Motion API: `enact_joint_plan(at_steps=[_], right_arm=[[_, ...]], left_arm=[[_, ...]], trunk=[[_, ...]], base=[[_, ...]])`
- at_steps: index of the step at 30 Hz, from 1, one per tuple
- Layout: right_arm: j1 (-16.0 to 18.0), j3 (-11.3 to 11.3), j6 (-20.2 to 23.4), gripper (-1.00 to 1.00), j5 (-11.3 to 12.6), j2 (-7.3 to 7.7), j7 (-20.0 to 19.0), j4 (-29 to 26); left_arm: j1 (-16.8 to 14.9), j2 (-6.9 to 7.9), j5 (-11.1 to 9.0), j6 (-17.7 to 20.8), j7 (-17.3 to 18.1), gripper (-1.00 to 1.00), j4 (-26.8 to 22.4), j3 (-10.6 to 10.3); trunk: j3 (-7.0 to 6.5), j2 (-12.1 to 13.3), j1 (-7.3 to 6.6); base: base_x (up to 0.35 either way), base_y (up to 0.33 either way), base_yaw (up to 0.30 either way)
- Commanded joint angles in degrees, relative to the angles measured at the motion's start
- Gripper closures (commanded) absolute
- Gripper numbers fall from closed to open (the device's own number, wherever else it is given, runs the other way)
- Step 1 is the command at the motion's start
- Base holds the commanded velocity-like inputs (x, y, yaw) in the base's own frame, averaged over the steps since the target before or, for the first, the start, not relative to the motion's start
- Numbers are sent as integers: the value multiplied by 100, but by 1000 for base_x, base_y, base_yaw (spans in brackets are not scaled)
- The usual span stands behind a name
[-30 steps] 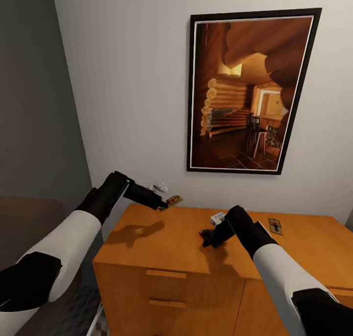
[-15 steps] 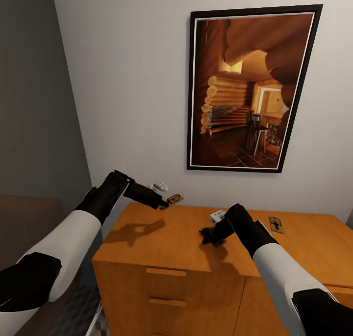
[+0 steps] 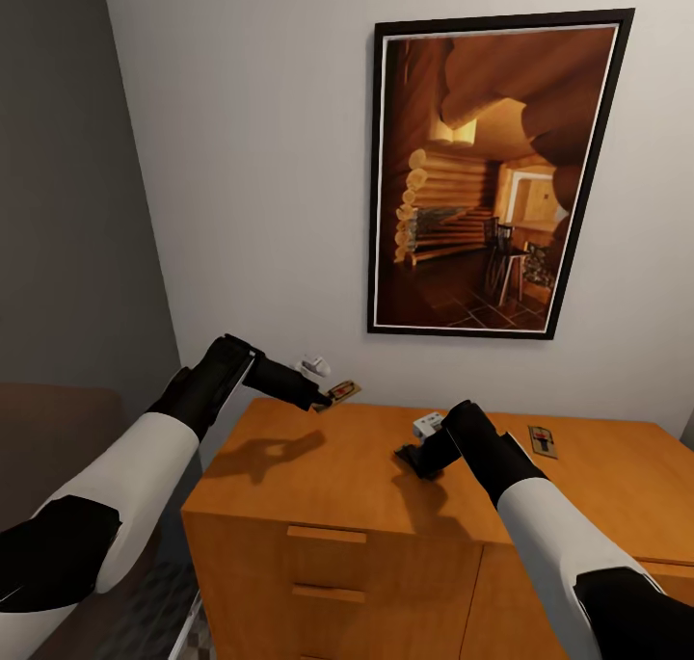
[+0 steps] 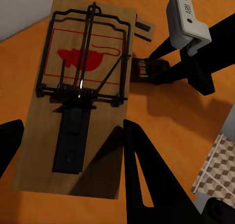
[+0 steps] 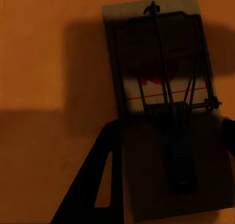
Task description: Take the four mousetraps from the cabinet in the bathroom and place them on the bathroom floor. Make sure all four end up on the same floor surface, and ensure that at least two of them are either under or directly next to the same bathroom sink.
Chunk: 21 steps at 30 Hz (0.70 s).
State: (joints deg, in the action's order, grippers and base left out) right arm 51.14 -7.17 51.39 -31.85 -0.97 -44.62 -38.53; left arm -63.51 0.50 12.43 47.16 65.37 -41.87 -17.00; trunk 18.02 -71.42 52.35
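The step in hand is the pickup from the cabinet (image 3: 328, 487), whose orange top fills the lower middle of the head view; nothing has reached the tiled floor (image 4: 215, 165), a patch of which shows at the right edge of the left wrist view.

The left gripper (image 3: 323, 400), left of centre in the head view, is clamped on a mousetrap (image 3: 342, 391) and holds it above the cabinet's back left corner, clear of the wood with its shadow below; in the left wrist view that trap (image 4: 81, 91) sits between the two dark fingers (image 4: 147, 180).

The right gripper (image 3: 413, 462), in the lower middle of the head view, points down at the cabinet top; in its wrist view a second mousetrap (image 5: 169, 101) lies between its fingers (image 5: 100, 185), which stand either side of the board; whether they already press on it I cannot tell, and the trap looks to rest flat on the wood.

A third mousetrap (image 3: 542, 442) lies on the cabinet top at the right, well apart from both grippers.

As I judge it, the next move calls for the right fingers to close on the board's long edges, clear of the metal spring bar, then lift straight up; after that the robot must turn toward the sink and set both traps low on the tiles.
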Motion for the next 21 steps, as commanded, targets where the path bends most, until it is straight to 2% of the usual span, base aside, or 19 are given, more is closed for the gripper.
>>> enact_joint_plan(at_steps=[1, 21], right_arm=[[1, -4, 30, 100, -32, 0, -38, 276], [-1, 5, 29, 100, -32, 0, -38, 276]], left_arm=[[-6, 2, 58, 13, 37, 100, -15, -5], [-5, 2, 58, 22, 37, 100, -58, -5]], trunk=[[9, -3, 1], [9, -3, 1]], base=[[0, 0, 0], [0, 0, 0]])
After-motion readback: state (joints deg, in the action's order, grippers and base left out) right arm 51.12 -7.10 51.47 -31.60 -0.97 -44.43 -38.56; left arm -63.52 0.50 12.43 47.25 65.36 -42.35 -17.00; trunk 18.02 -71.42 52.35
